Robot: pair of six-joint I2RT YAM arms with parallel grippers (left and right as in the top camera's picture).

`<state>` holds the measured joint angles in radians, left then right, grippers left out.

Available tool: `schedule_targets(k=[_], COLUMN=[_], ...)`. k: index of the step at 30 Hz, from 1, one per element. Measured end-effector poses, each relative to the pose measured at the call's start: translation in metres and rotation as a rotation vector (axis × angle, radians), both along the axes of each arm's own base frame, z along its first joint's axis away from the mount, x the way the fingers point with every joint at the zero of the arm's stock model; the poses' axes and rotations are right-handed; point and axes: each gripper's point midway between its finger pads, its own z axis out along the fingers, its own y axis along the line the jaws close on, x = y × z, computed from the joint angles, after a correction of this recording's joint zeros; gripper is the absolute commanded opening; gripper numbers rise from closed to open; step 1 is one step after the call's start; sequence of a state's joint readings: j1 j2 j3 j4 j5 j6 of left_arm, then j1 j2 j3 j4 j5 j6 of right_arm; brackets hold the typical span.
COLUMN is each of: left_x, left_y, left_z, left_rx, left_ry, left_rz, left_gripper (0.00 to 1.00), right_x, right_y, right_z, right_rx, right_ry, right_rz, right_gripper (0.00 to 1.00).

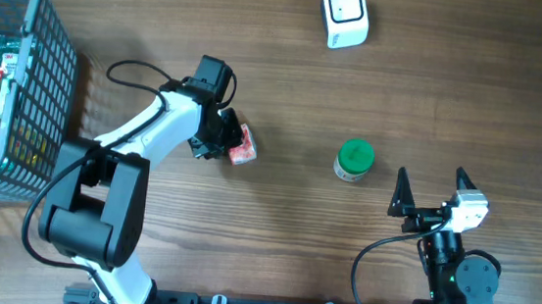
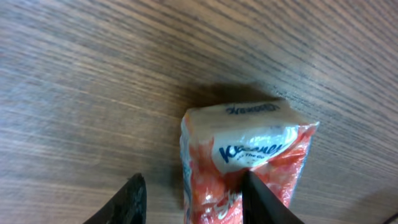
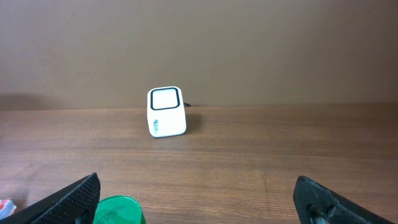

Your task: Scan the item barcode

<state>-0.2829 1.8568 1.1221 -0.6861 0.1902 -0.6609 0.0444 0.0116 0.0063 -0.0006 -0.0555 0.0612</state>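
tissue packet (image 1: 243,146) flat on table (image 1: 423,96), long axis near-to-far, slightly skewed.

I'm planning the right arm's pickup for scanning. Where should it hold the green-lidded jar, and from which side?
Grip the green-lidded jar across its round lid, with the fingers coming down from above. It stands upright, lid up, and nothing touches its sides.

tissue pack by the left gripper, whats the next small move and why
Probably shift the left gripper sideways to centre the pack before closing further: it lies on the table, one finger overlaps it and the other stands clear, so the partly closed gripper isn't straddling it.
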Motion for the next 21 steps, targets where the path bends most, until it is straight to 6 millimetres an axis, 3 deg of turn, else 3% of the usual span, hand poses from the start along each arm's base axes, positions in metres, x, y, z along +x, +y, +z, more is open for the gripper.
schedule_targets(k=[2, 9, 13, 16, 21], left_x=[0.006, 0.005, 0.004, -0.011, -0.014], left_y=[-0.005, -0.006, 0.013, 0.014, 0.007], left_z=[-0.003, 0.007, 0.052, 0.059, 0.08], left_rx=[-0.031, -0.036, 0.184, 0.413, 0.72], left_ry=[-0.041, -0.072, -0.197, -0.228, -0.357], left_rz=[-0.003, -0.034, -0.111, -0.236, -0.397], left_gripper=[0.04, 0.04, 0.04, 0.04, 0.04], right_x=[0.0, 0.0, 0.0, 0.0, 0.0], right_y=[0.0, 0.0, 0.0, 0.0, 0.0], right_z=[0.0, 0.0, 0.0, 0.0, 0.0], right_rx=[0.0, 0.0, 0.0, 0.0, 0.0], right_ry=[0.0, 0.0, 0.0, 0.0, 0.0], right_rz=[0.0, 0.0, 0.0, 0.0, 0.0], right_gripper=[1.0, 1.0, 1.0, 1.0, 1.0])
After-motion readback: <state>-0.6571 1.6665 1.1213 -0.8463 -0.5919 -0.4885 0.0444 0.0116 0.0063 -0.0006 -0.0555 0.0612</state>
